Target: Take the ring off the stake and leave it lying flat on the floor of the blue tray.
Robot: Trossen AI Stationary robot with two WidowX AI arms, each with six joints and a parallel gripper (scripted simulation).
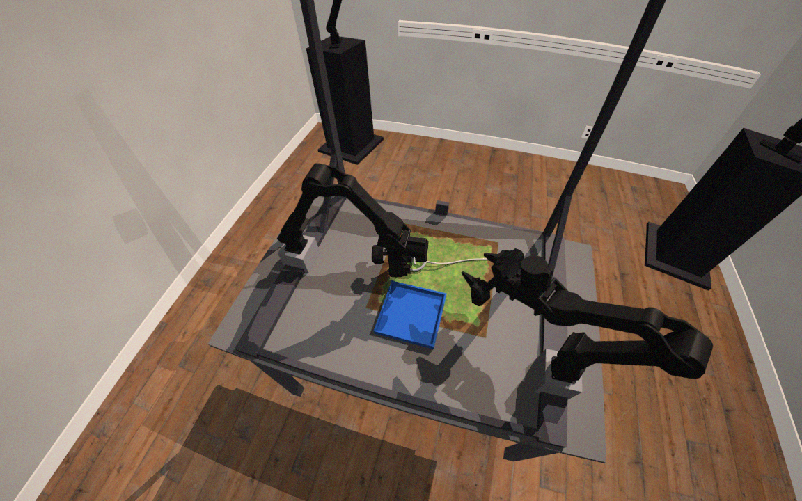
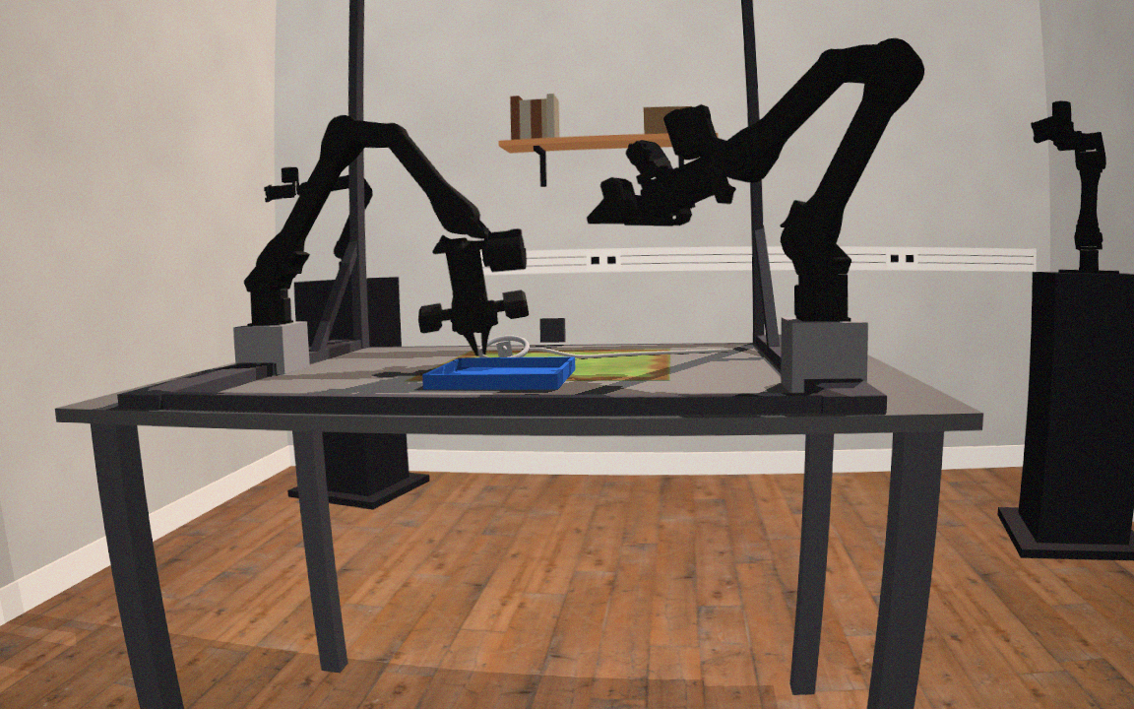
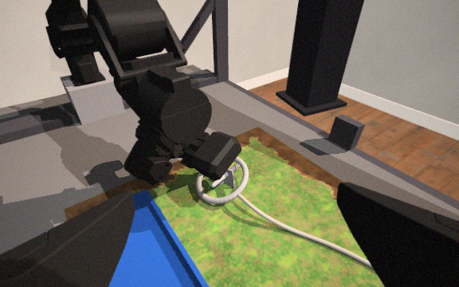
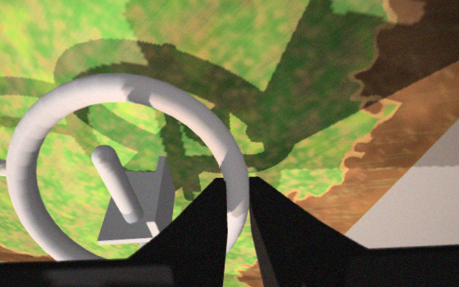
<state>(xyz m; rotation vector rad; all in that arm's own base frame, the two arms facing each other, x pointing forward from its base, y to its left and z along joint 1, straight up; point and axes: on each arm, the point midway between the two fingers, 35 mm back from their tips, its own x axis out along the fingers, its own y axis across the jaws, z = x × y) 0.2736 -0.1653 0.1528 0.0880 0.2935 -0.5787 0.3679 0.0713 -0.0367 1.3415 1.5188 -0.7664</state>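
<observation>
The white ring (image 4: 114,85) is tilted and raised over the grey stake (image 4: 118,185), whose peg still shows through its opening. My right gripper (image 4: 237,187) is shut on the ring's rim; in the top view it (image 1: 405,268) stands just behind the blue tray (image 1: 410,312). The left wrist view shows the ring (image 3: 221,197) around the stake (image 3: 229,179) under the right arm's wrist. My left gripper (image 1: 477,283) (image 2: 601,211) is open and empty, high above the mat. The tray is empty.
A white cord (image 3: 293,231) runs from the ring across the green and brown mat (image 1: 447,280). The tray's far wall lies close beside the stake. Frame posts rise at the table's back corners, and a small dark block (image 3: 346,131) sits at the far edge.
</observation>
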